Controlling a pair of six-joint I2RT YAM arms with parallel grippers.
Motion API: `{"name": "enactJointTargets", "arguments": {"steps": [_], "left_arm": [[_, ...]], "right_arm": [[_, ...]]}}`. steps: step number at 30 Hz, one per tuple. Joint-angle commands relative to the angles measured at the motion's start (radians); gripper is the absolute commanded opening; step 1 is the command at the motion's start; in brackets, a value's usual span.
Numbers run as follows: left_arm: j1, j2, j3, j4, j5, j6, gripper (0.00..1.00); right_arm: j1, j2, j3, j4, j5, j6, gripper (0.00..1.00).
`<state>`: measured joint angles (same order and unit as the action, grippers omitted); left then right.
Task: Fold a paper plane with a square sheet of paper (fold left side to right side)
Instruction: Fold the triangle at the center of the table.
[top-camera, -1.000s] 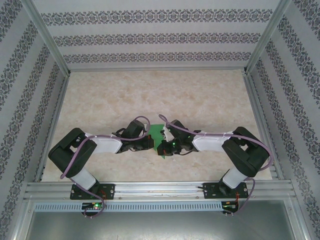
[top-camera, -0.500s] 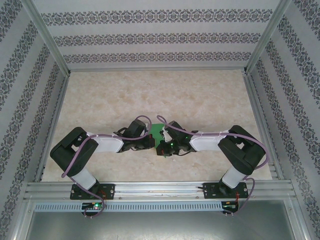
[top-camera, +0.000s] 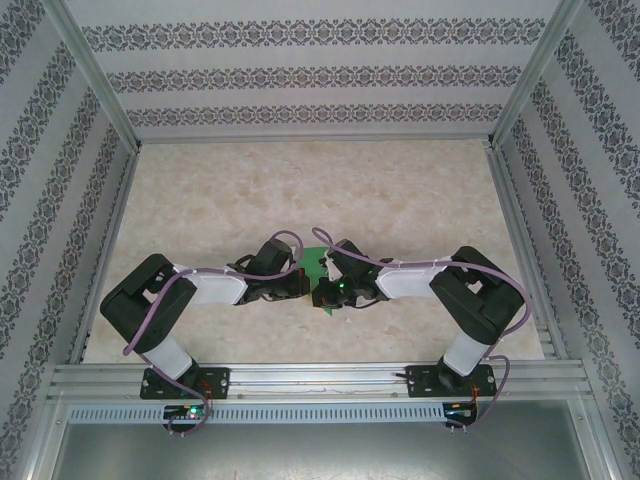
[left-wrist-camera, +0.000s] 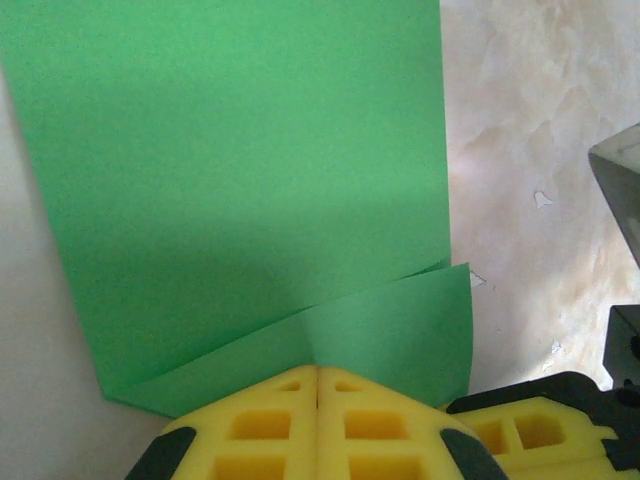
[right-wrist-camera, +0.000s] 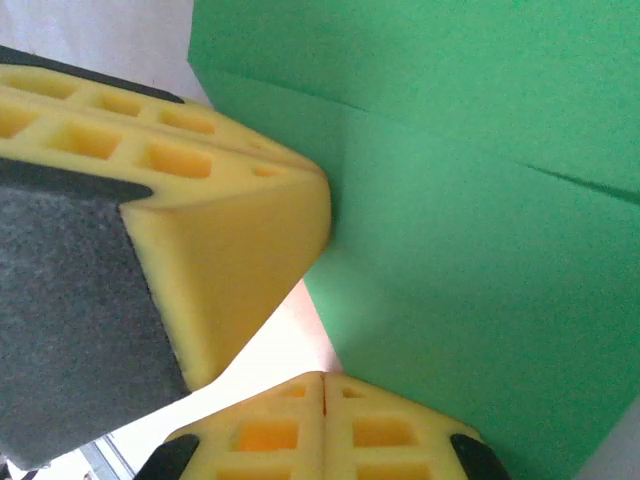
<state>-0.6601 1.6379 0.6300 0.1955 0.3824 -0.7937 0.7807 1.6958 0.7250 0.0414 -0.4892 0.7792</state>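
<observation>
While their jaws sit pressed together, the left gripper (left-wrist-camera: 318, 370) and right gripper (right-wrist-camera: 325, 378) meet tip-first at the partly folded green paper sheet (left-wrist-camera: 240, 170).

One square sheet of paper (left-wrist-camera: 240, 170); two tools: left tool (left-wrist-camera: 318, 372), right tool (right-wrist-camera: 324, 378)

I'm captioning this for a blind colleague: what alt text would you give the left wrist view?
A sheet of bright green paper, a flap folded along its near edge, covers most of the view over a pale marbled table. The left gripper, yellow fingertips shut together, meets that edge; a second yellow pad sits lower right.
</observation>
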Motion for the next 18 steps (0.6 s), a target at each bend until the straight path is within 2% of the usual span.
{"name": "enactJointTargets", "arguments": {"steps": [1, 18], "left_arm": [[-0.012, 0.053, -0.017, -0.164, -0.089, 0.017, 0.00], [-0.005, 0.063, 0.009, -0.209, -0.126, 0.047, 0.00]], "right_arm": [[-0.011, 0.002, 0.003, -0.028, 0.041, -0.013, 0.00], [-0.014, -0.098, -0.136, -0.075, 0.034, 0.044, 0.00]]}}
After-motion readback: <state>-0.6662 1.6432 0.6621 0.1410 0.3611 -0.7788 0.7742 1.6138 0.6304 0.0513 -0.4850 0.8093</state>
